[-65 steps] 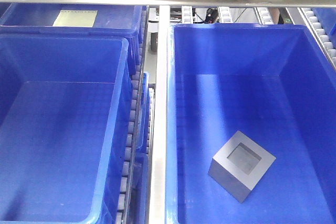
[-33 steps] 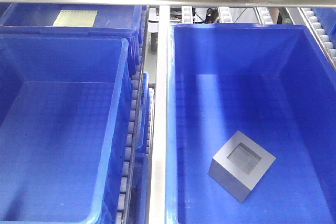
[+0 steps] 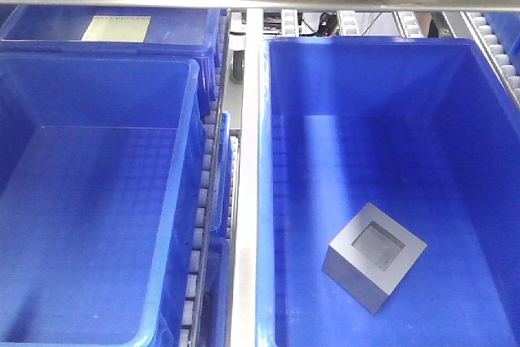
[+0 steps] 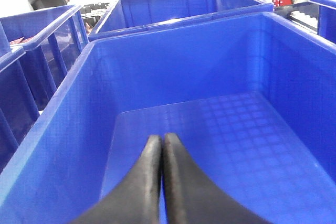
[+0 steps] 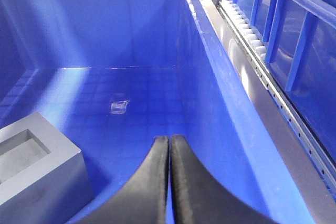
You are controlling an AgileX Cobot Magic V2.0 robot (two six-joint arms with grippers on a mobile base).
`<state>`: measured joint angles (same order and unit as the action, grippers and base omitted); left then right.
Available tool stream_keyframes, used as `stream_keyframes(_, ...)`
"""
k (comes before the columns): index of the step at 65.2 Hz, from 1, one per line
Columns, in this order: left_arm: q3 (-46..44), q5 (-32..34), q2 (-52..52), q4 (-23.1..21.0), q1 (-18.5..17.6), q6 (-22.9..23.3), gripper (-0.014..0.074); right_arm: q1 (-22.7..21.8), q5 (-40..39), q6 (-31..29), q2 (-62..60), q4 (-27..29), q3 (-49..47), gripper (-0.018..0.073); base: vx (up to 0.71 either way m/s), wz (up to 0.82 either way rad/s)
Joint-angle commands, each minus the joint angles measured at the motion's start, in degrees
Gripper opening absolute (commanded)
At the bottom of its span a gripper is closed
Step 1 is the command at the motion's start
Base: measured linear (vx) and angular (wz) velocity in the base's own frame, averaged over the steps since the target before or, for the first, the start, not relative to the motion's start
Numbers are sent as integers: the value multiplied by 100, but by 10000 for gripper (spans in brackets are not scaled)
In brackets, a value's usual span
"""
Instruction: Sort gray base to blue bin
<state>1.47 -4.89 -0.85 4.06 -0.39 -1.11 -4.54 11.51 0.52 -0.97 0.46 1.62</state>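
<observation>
1. Gray base [image 3: 374, 257]: rests on the grid floor of the right-hand blue bin [image 3: 268, 201], in the near part, recess face upward, corners turned diagonally to the walls. It also shows at the lower left of the right wrist view [image 5: 37, 166].
2. Right gripper [image 5: 169, 145]: fingertips pressed together, holding nothing, held level well short of the block, on the near side.
3. Left gripper [image 4: 161, 145]: likewise closed and empty, held level in front of the left blue bin [image 3: 188, 160], which holds nothing visible.
4. Risk, pick: closed fingers must spread before descent; otherwise they would likely strike the block's top or push it aside.
5. Risk, grasp: the diagonal pose may leave the pads on corners, so the block could twist or slip.
6. Risk, transfer: a low lift could catch the bin rim or the metal rail [image 3: 246, 201] between bins.
</observation>
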Motion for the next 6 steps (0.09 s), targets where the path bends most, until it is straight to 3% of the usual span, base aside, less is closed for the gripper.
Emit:
stream_keyframes(1, -118, 405, -63, -13, 13, 12, -6, 0, -306, -52, 5, -46, 3, -5, 0, 0)
stream_keyframes(6, -118, 405, -63, -13, 13, 12, -6, 0, -306, -52, 5, -46, 3, -5, 0, 0)
